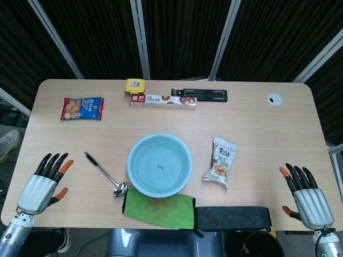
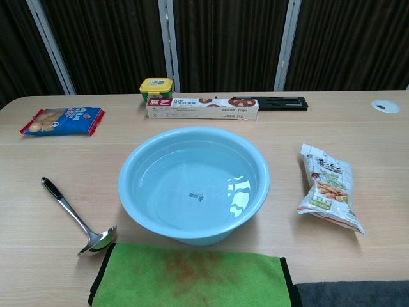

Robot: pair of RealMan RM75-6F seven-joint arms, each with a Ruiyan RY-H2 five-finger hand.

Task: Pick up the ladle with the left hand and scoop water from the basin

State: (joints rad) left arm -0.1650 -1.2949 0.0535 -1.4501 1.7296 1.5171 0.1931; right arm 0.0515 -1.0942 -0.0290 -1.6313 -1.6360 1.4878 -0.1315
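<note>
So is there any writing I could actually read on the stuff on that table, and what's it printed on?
Nothing reads clearly enough to quote.
Long biscuit box: print along its side, blurred.
Nut packet: dark characters near its top, too small.
Red and blue snack bag: print illegible.
Yellow-lidded container: a label, unreadable.
Blue basin: small dark mark at its bottom, under the water, too small to read.

The pale wooden bench [image 1: 252, 120] carries a light-blue basin [image 1: 159, 164] of water at its middle. Left of it lies a ladle [image 1: 105, 174] (bowl end toward the near edge, beside a green cloth [image 1: 158, 209] with a dark cloth [image 1: 232, 217] to its right). A nut packet [image 1: 221, 161] lies to the right; a snack bag [image 1: 81, 108], yellow tub [image 1: 135, 85], long box [image 1: 163, 100] and black rail [image 1: 199, 95] sit farther back.
</note>
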